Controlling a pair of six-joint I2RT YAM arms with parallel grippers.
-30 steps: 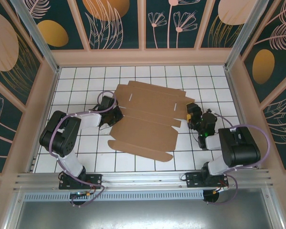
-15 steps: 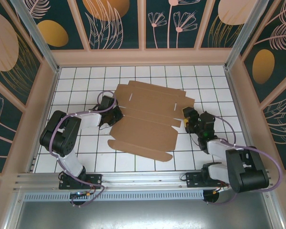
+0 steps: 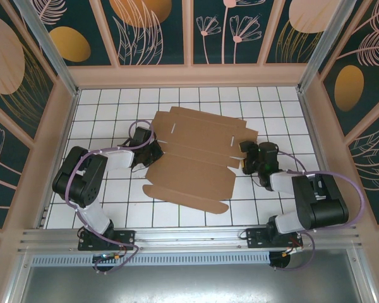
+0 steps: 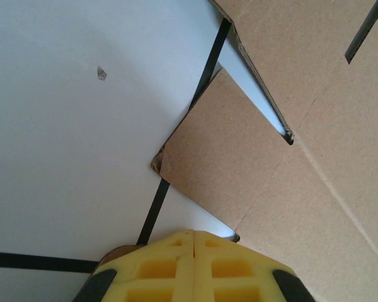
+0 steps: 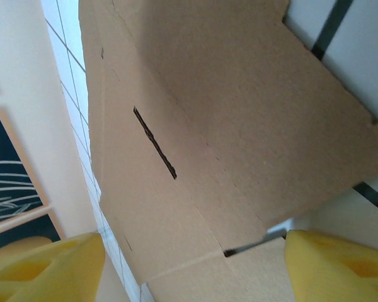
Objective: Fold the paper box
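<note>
Top external view: the flat brown die-cut cardboard sheet, the paper box (image 3: 192, 161), is lying unfolded mid-table on the white tiled table surface with black grid lines (image 3: 114, 107). It is sitting slightly skewed, spanning several tiles, with its flaps spread flat. Two narrow cut slots (image 3: 175, 128) are showing on its far panel.

The left gripper (image 3: 155, 151) is reaching in low at the sheet's left edge, touching or just beside a side flap; I cannot tell which from above. In the left wrist view, its yellow fingers (image 4: 170, 261) are pressing together along a thin seam, with nothing visible between them. The cardboard (image 4: 302, 157) is lying just ahead, one flap corner resting on the white tile (image 4: 69, 126) beside a black grid line.

The right gripper (image 3: 245, 158) is coming in at the sheet's right edge. In the right wrist view, its yellow fingers (image 5: 44, 264) are standing wide apart at the lower corners, and the gripper (image 5: 194, 242) is straddling the edge of the cardboard (image 5: 227, 113) without clamping it. A dark slot (image 5: 154, 143) is running diagonally across the panel. A notch is showing near the bottom edge.
</note>
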